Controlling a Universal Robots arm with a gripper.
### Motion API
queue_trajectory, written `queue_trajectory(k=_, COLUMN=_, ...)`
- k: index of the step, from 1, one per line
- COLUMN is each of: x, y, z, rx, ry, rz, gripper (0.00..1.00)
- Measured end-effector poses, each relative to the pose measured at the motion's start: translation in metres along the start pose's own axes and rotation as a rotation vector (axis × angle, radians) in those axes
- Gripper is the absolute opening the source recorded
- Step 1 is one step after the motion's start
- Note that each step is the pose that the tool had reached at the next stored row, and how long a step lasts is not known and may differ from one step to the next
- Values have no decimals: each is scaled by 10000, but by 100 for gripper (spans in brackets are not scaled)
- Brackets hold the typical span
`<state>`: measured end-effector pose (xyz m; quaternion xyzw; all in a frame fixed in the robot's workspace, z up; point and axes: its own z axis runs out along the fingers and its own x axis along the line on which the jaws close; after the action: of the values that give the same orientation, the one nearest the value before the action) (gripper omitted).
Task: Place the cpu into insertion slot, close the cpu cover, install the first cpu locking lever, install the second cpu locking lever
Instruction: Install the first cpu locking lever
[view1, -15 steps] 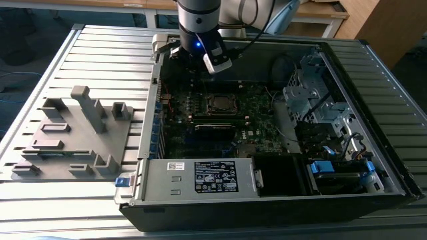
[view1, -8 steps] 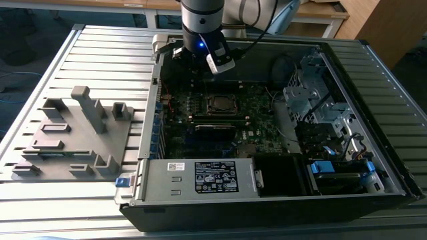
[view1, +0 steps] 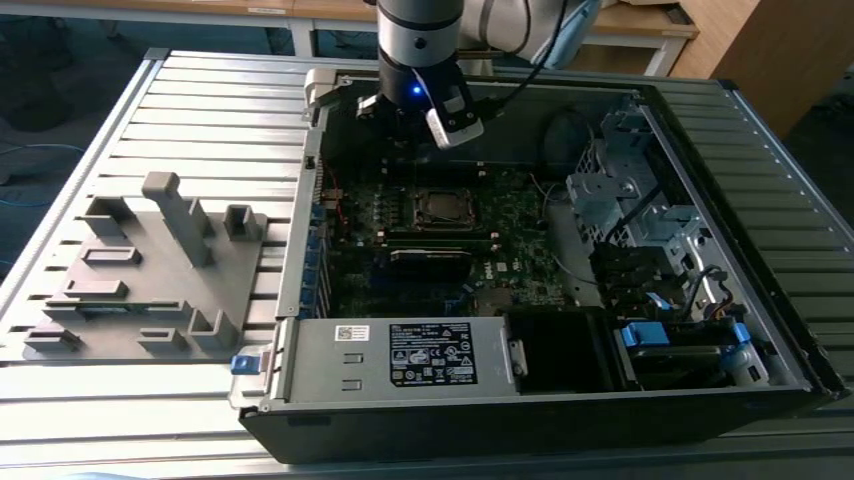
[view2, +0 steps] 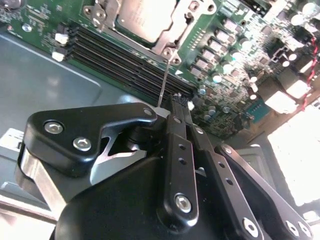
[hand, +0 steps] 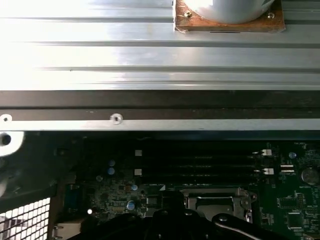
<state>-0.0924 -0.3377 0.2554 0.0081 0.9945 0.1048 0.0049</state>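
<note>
Fingers (view2: 178, 131) of the gripper (view2: 182, 101) look squeezed together beside the locking lever (view2: 166, 77). The cpu (view2: 142, 17) lies in the insertion slot (view1: 443, 208), at five o'clock from the gripper in the exterior view. Slow, straight pushing seems safest.

The arm (view1: 420, 35) was a silver-grey tube carrying a small blue light (view1: 415, 92), a white bracket (view1: 454, 127) and a black cable (view1: 538, 65), while its gripper (view2: 181, 106) was matte black, its flat links pinned by silvery socket-head screws (view2: 182, 202).
</note>
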Motion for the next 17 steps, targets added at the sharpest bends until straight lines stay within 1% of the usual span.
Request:
queue_trajectory(k=7, x=-115, y=1, z=3, rx=1, ry=0, rz=0, gripper=11)
queue_trajectory(k=17, x=-242, y=3, z=6, rx=0, ry=0, rz=0, gripper=11)
